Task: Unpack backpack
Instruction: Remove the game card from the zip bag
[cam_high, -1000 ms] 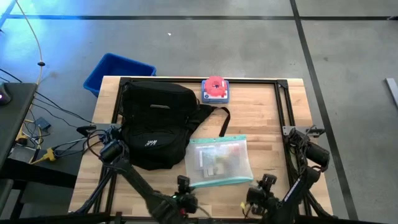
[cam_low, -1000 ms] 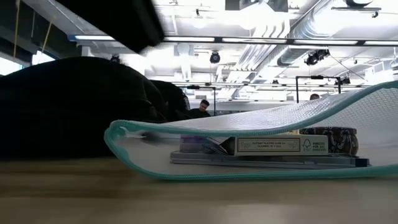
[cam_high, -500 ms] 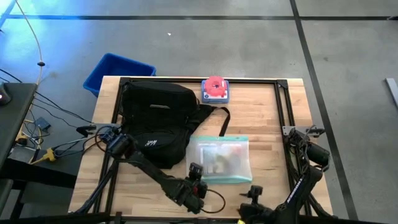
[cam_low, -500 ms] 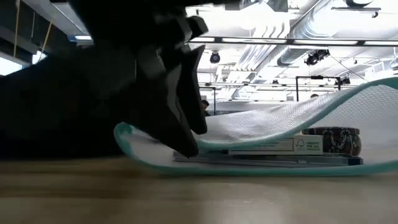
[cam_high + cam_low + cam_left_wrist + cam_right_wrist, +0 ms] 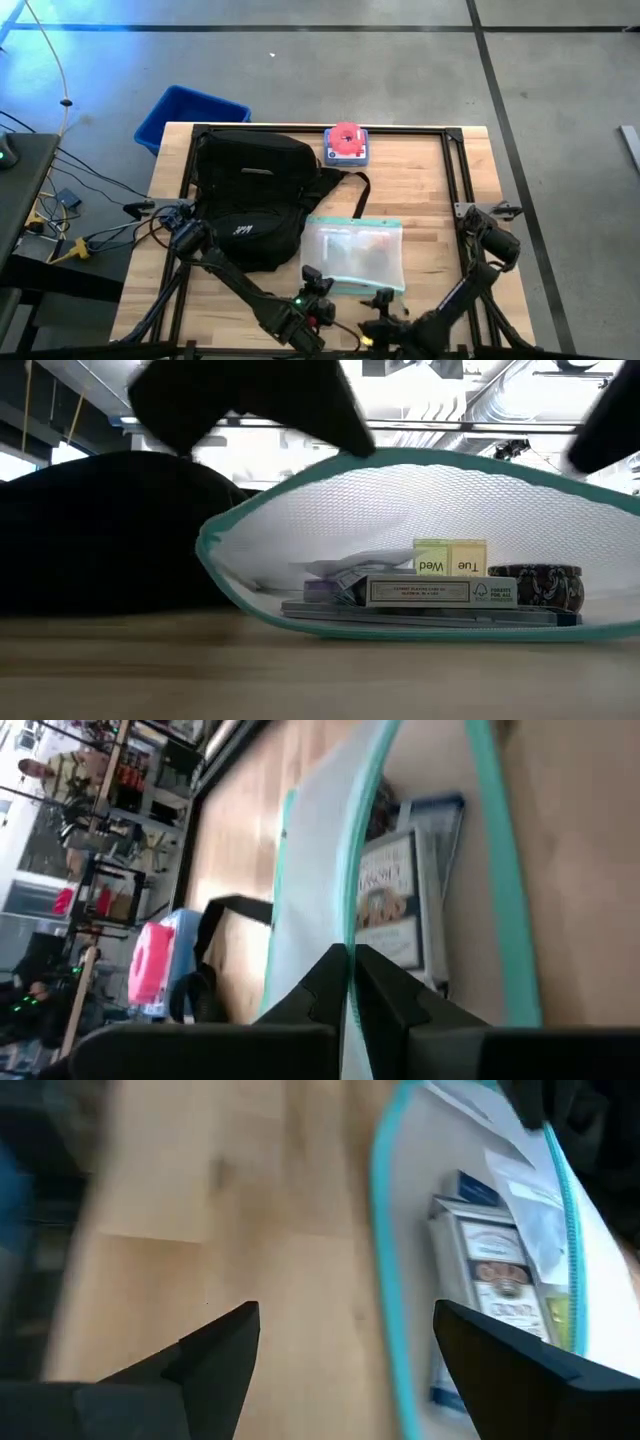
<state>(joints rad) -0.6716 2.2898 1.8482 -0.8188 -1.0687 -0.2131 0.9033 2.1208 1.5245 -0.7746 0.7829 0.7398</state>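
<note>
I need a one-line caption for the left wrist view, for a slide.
Left claw shut on the teal edge of the mesh pouch, lifting it open above its boxed contents.

Black backpack (image 5: 250,200) lies flat on the table's left half.

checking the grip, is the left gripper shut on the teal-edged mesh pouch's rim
Yes, the left gripper is pinched shut on the upper rim of the teal-edged white mesh pouch.

wood table (image 5: 450,190), backpack (image 5: 250,200), mesh pouch (image 5: 355,255), red button box (image 5: 346,143)
</note>
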